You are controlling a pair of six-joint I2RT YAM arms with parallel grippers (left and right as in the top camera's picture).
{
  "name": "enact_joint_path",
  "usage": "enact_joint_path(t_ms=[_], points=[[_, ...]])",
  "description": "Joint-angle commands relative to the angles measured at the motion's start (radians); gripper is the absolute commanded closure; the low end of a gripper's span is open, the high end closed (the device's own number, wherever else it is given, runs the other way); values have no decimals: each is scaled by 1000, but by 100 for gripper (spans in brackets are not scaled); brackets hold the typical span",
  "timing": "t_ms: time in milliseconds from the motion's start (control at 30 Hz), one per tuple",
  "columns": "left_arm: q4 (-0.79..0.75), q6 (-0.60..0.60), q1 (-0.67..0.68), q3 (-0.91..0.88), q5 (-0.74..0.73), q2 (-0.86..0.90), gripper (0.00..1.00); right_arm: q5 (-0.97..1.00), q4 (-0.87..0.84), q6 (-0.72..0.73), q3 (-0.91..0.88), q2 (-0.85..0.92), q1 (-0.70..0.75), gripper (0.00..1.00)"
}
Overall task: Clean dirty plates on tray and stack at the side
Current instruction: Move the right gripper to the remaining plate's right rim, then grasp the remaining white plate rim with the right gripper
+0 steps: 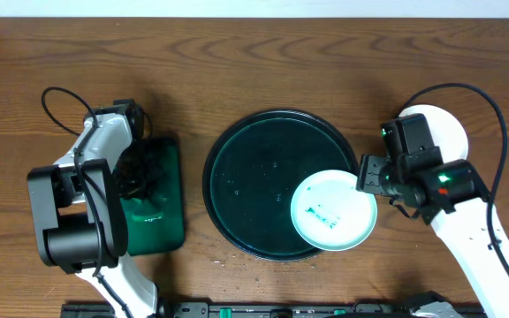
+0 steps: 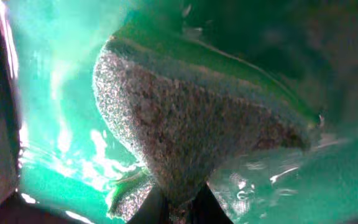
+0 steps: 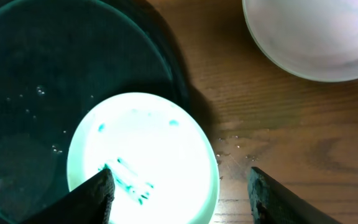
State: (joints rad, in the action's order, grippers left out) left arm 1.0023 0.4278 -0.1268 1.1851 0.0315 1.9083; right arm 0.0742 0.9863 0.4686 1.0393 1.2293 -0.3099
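The large round dark tray (image 1: 254,177) sits mid-table, wet with droplets; it also shows in the right wrist view (image 3: 36,74). One pale mint plate (image 1: 334,210) with green smears lies on the tray's right front rim, overhanging the table. My right gripper (image 3: 179,193) is open, well above this plate's (image 3: 160,155) right edge. A white plate (image 1: 444,124) lies on the table behind my right arm, with a small green smear at its rim (image 3: 316,37). I see no third plate. My left gripper (image 2: 179,211) is shut on a sponge (image 2: 191,124) over the rectangular tray.
A smaller rectangular dark green tray (image 1: 168,208) lies left of the round tray, under my left arm; it looks wet in the left wrist view (image 2: 48,112). Small water drops lie on the wood near the mint plate (image 3: 232,146).
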Motion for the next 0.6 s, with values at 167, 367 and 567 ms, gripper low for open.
enact_joint_path(t_ms=[167, 367, 567], points=[[-47, -28, 19, 52, -24, -75, 89, -4, 9, 1, 10, 24, -13, 32], [-89, -93, 20, 52, -49, -76, 78, -5, 10, -10, 10, 24, -13, 32], [-73, -100, 20, 51, -58, -76, 72, -4, 18, -22, 10, 24, -13, 32]])
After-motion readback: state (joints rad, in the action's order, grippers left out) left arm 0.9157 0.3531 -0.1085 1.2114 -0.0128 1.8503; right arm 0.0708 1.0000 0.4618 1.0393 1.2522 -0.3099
